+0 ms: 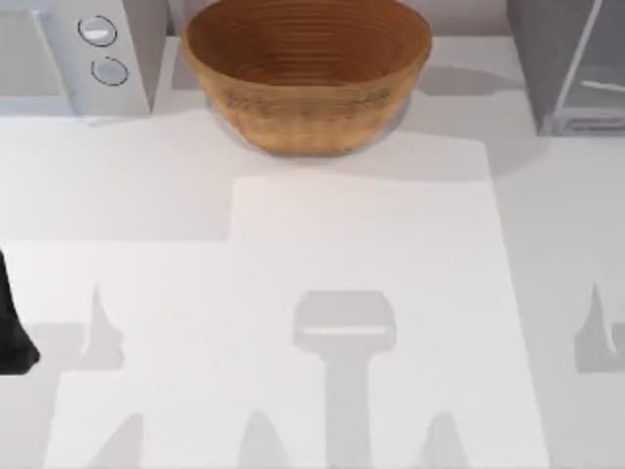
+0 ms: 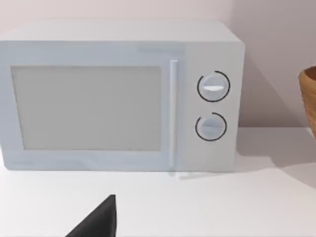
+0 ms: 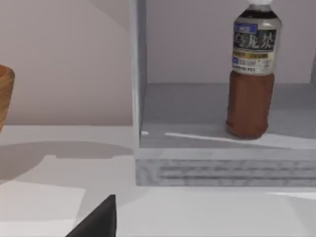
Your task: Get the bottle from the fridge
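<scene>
The bottle (image 3: 251, 94) stands upright on the floor of the fridge (image 3: 197, 168), whose front is open toward the right wrist camera. It has a brown body, a dark label and a white cap. In the top view the fridge (image 1: 547, 68) is the speckled dark-grey box at the back right. A dark part of my right gripper (image 3: 98, 222) shows low in the right wrist view, well short of the fridge and off to one side of the bottle. My left gripper (image 2: 98, 224) is parked facing the microwave, and part of that arm (image 1: 12, 332) sits at the table's left edge.
A white microwave (image 1: 68, 54) with two round knobs stands at the back left. A large wooden bowl (image 1: 308, 68) sits at the back middle, between microwave and fridge. White tabletop (image 1: 361, 254) stretches in front of all three.
</scene>
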### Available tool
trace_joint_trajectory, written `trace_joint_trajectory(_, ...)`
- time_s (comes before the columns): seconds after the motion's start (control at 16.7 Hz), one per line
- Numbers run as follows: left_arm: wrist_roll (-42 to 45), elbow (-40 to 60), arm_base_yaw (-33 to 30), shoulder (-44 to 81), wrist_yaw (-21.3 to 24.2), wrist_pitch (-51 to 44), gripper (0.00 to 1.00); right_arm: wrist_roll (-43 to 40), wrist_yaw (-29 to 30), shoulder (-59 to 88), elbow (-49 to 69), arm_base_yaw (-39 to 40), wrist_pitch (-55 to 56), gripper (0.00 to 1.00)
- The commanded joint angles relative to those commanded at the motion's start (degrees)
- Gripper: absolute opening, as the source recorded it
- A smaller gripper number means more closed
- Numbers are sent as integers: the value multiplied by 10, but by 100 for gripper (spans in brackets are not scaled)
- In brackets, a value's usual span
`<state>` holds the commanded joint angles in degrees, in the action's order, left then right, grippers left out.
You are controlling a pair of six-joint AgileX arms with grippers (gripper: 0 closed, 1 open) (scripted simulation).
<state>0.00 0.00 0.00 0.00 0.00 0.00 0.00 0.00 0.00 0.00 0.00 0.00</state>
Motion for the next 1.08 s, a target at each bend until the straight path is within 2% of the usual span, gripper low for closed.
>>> trace_joint_trajectory(0.24, 0, 0, 0, 0, 0, 0, 100, 0, -7, 17, 2, -7, 18, 100)
trace_joint_trajectory(0.42, 0, 0, 0, 0, 0, 0, 100, -2, -31, 89, 12, -32, 90, 100)
trace_joint_trajectory(0.66, 0, 0, 0, 0, 0, 0, 100, -2, -81, 266, 31, -86, 254, 100)
trace_joint_trajectory(1.08, 0, 0, 0, 0, 0, 0, 100, 4, -187, 664, 63, -197, 589, 100)
